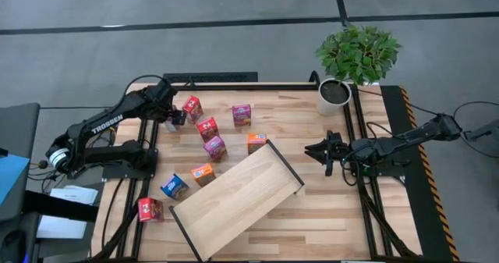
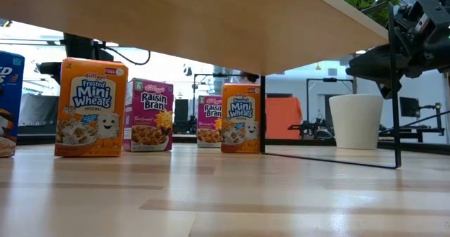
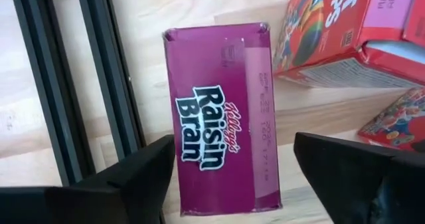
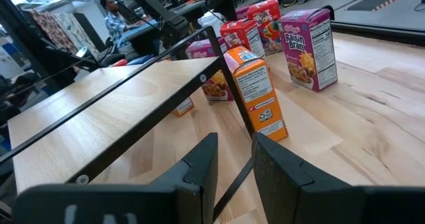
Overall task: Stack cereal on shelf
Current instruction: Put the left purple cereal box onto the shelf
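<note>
Nine small cereal boxes stand or lie on the table: three red [image 1: 192, 107], three magenta [image 1: 242, 115], two orange [image 1: 256, 142] and one blue [image 1: 174, 186]. There is one shelf [image 1: 234, 200] and one potted plant [image 1: 355, 56].

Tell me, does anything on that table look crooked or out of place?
Yes. The shelf sits diagonally across the table instead of square to its edges. The cereal boxes are scattered at different angles beside it, none on it yet. One magenta Raisin Bran box stands upright between the left gripper's open fingers.
</note>
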Action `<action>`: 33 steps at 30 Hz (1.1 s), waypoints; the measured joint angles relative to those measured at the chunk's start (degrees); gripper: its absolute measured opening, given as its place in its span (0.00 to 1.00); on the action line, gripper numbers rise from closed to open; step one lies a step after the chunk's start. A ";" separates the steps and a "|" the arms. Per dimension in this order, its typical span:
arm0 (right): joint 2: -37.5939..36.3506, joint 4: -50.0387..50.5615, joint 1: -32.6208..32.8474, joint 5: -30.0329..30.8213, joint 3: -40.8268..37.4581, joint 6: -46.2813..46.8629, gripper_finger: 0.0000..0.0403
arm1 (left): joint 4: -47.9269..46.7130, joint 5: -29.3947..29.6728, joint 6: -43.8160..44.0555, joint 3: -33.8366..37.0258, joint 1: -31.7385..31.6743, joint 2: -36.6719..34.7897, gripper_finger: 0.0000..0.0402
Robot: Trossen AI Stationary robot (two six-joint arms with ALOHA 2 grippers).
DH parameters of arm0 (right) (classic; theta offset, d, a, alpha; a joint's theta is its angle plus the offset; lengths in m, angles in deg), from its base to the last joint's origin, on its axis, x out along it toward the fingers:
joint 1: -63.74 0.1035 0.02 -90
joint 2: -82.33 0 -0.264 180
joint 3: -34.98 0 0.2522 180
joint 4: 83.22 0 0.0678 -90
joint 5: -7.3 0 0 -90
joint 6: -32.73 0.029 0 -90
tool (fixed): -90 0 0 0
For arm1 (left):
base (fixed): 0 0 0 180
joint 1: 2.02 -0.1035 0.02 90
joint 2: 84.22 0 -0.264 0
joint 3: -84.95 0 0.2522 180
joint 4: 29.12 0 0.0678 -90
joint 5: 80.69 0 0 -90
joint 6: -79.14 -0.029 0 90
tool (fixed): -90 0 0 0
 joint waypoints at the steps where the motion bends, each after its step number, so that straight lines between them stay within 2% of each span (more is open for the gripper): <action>1: 0.01 0.00 0.00 -0.02 0.02 0.01 0.30 | 0.00 -0.08 0.00 0.00 0.11 0.00 0.68; 9: -0.01 0.00 0.07 -0.13 0.02 1.62 0.30 | 0.22 -1.49 0.02 0.00 0.17 0.00 0.38; 11: 0.01 -0.02 0.07 -0.57 0.02 6.31 0.30 | 0.20 -1.54 0.02 0.00 0.15 0.00 0.32; 14: 0.00 -1.33 0.07 -2.52 0.02 18.12 0.30 | 0.20 -2.55 -0.11 -0.02 0.15 0.00 0.26; 17: -0.02 -1.63 0.07 -3.12 0.12 25.27 0.30 | 0.15 -2.66 -0.35 -0.04 0.15 0.00 0.23; 30: -0.01 -0.87 0.17 -3.14 0.28 26.15 0.30 | -0.55 -11.05 1.49 -0.11 0.15 -1.05 0.22; 33: -0.01 -0.77 0.20 -3.14 0.31 28.24 0.30 | -3.29 -10.56 1.93 -1.42 0.15 -2.31 0.22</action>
